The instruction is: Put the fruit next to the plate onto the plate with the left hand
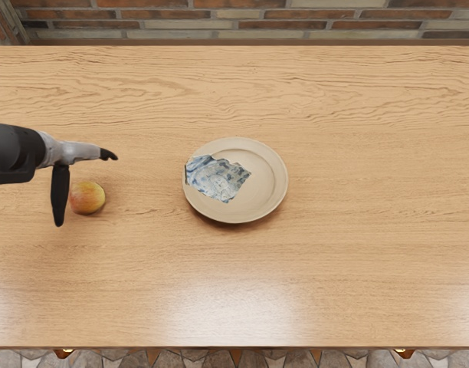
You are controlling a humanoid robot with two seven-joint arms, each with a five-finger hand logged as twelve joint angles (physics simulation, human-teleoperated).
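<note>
Wood-grain table, seen from my head camera: the left arm is cut off at the frame's left edge, and contact with the fruit is hard to judge. Round, yellow blushed with red, it lies on the table well left of the tan plate. The left hand is spread and empty, one dark finger hanging just beside the fruit.

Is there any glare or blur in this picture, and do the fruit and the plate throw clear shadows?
Head view: a pale sheen lies on the table toward its near edge. The plate throws only a thin, soft shadow under its near rim, and the fruit a faint one beneath it. Nothing looks blurred; the left hand is as sharp as the rest.
</note>
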